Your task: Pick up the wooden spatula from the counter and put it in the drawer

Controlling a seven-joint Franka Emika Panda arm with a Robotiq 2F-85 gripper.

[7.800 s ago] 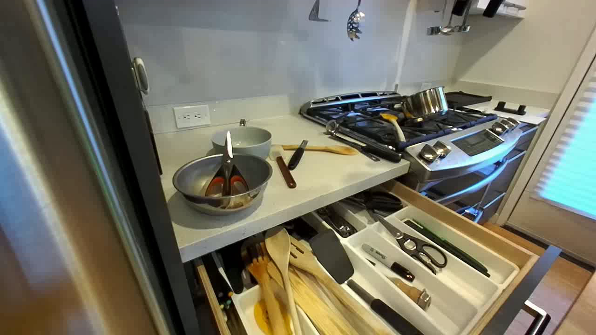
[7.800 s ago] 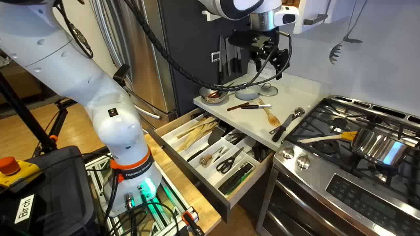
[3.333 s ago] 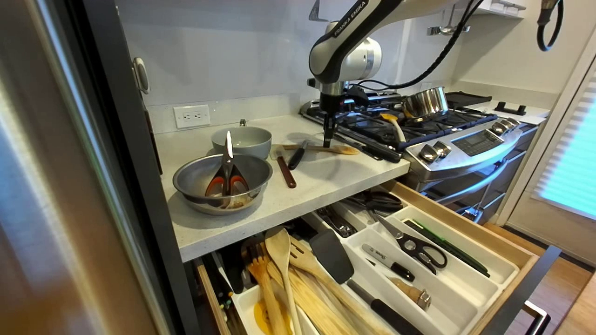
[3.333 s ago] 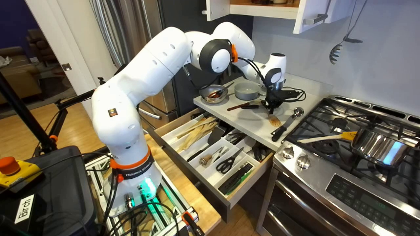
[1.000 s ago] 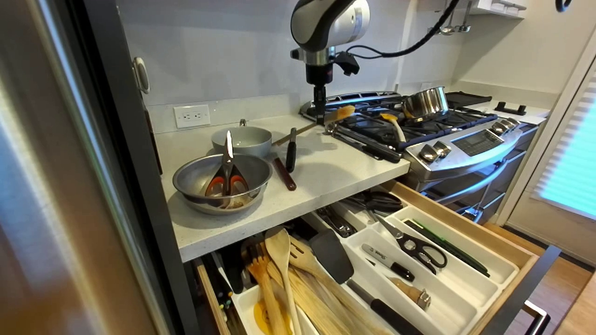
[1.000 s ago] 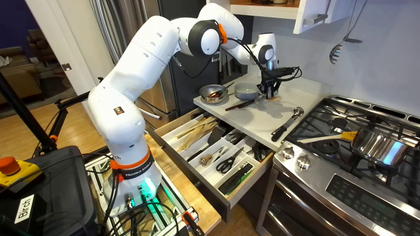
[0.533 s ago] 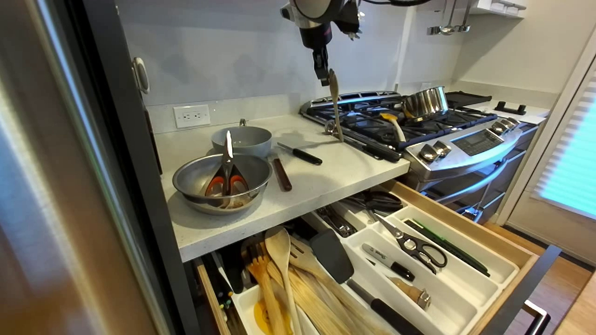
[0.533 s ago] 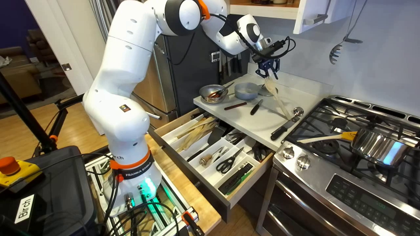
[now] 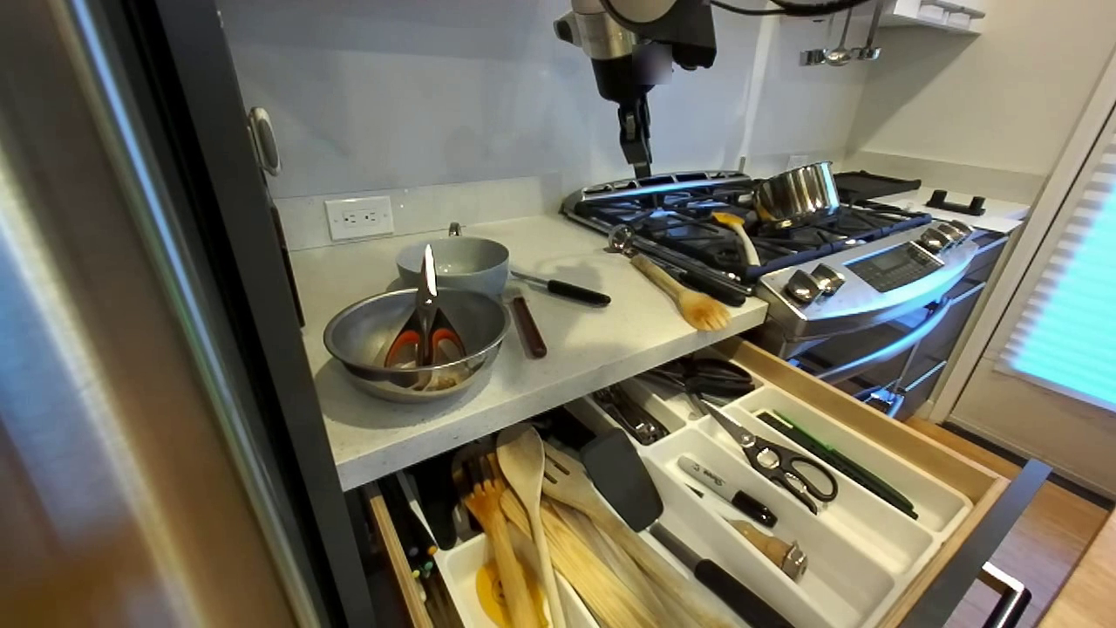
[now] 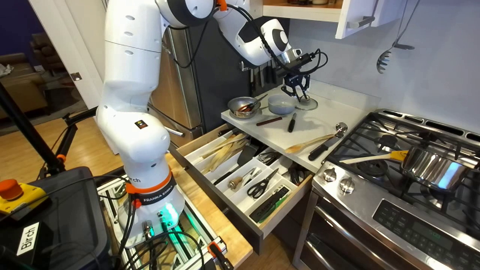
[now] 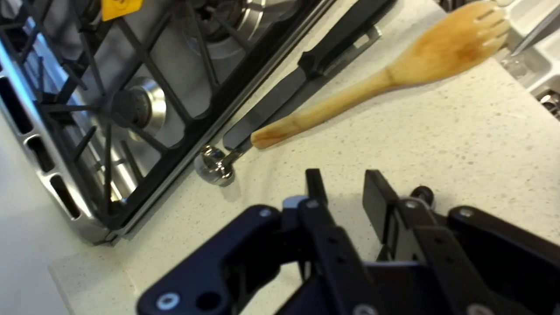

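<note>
In an exterior view the arm (image 10: 129, 71) stands nearly upright from its base, bends at a joint by the top edge, and slopes down to the gripper (image 10: 301, 96), which hangs at a tilt, fingers downward, above the rear of the counter (image 10: 333, 116), near the grey bowl (image 10: 280, 107) and the glass lid (image 10: 312, 104). The wooden spatula (image 10: 310, 143) lies on the counter, well apart from the gripper, its wide end by the front edge, near the pulled-out drawer (image 10: 288, 209).

In an exterior view the wrist end of the arm reaches in from the top, fingers pointing down (they line up edge-on here, so their gap cannot be told). The spatula's forked end lies by the counter's edge.

In the wrist view the jaws stand apart, pale counter visible in the gap. The spatula lies beyond the fingertips, its handle's tip at a black-handled utensil (image 11: 345, 33); whether they touch cannot be told.
</note>
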